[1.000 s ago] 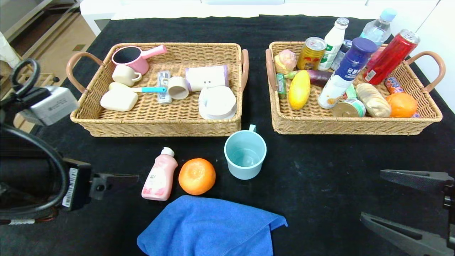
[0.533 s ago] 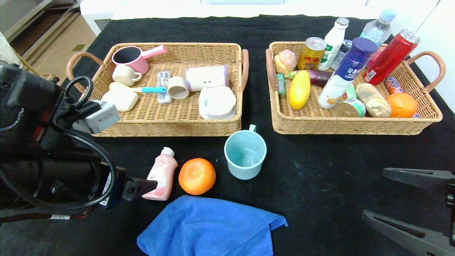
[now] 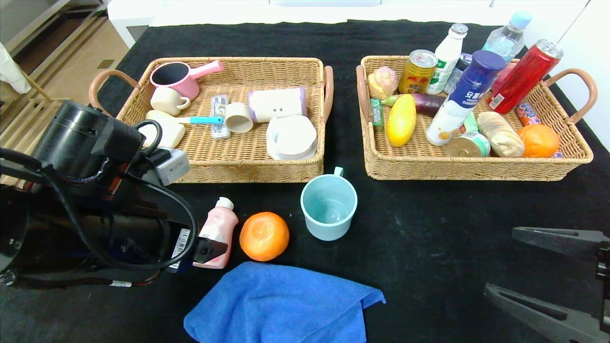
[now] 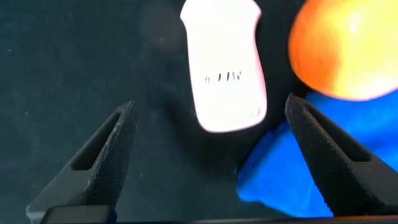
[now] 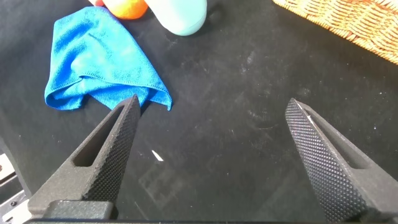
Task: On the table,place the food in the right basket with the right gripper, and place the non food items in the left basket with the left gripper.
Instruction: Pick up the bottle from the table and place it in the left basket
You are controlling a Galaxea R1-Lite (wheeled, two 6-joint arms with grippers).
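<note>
We are hovering the left tool [image 4: 208, 162] low over the counter [image 3: 429, 228], its jaws spread wide and gripping nothing. The pink bottle [image 4: 225, 68] is lying just ahead of the tips, roughly centred in the gap between them, cap end pointing away from the tool; that lineup suggests we are preparing to close on its body. In the head view a jaw tip of the left tool [image 3: 209, 248] is overlapping the base of the pink bottle [image 3: 215, 233], though we cannot tell whether it is touching.

The orange [image 3: 264, 236] is sitting just beside the bottle, on the side away from the arm, and the towel [image 3: 281, 305] is bunched right next to the far jaw. We are judging that this jaw could snag the cloth or nudge the fruit as the tool closes. The mug [image 3: 329, 206] is standing upright beyond the orange.

The right tool [image 5: 211, 155] is parked low at the near right edge, jaws spread and empty, well apart from everything; the orange is presumably waiting for it.

The left basket [image 3: 224, 166] is lying beyond the left tool and already holding household items, so the bottle belongs there. The right basket [image 3: 476, 169] is holding food, including the blue-capped bottle [image 3: 460, 97].
</note>
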